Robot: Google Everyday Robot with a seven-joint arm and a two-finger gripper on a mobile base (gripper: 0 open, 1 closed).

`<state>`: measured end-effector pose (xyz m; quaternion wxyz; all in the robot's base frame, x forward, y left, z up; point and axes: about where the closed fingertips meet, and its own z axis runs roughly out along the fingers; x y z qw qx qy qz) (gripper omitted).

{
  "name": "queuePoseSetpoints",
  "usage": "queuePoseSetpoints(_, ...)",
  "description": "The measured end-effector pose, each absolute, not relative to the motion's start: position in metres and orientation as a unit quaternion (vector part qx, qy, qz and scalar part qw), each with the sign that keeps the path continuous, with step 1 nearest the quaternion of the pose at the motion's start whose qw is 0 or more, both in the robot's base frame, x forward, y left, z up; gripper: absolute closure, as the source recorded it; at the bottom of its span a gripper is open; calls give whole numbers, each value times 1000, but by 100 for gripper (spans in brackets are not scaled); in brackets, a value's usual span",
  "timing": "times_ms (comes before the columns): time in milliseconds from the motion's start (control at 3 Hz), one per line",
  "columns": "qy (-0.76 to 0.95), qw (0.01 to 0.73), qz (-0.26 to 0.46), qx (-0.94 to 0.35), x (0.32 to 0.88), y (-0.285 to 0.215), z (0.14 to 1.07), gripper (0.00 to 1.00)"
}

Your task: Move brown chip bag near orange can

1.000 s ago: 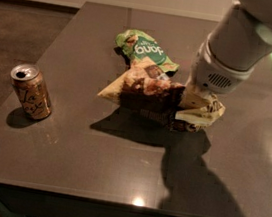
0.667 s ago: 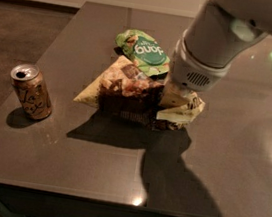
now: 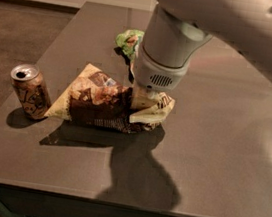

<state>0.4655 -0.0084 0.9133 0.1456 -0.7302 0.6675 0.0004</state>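
Observation:
The brown chip bag (image 3: pixel 101 106), dark brown and cream-yellow, hangs a little above the table and casts a shadow below it. Its left corner reaches almost to the orange can (image 3: pixel 30 91), which stands upright near the table's left edge with its silver top open. My gripper (image 3: pixel 145 99) comes down from above under the wide white wrist and is opening at the bag's right end. The wrist hides most of the fingers.
A smaller green bag (image 3: pixel 129 41) lies behind the wrist toward the back of the dark table (image 3: pixel 222 143). The table's left edge runs close to the can and its front edge lies below the shadow. The arm spans the upper right.
My gripper has carried the brown chip bag leftward across the table, away from the green bag, so the bag's left corner now sits close to the can. The can has not moved.

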Motion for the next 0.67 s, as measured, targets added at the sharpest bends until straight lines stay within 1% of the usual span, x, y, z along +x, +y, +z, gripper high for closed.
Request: queuePoseSetpoints(667, 657, 139, 7, -741, 462, 6, 909, 22)
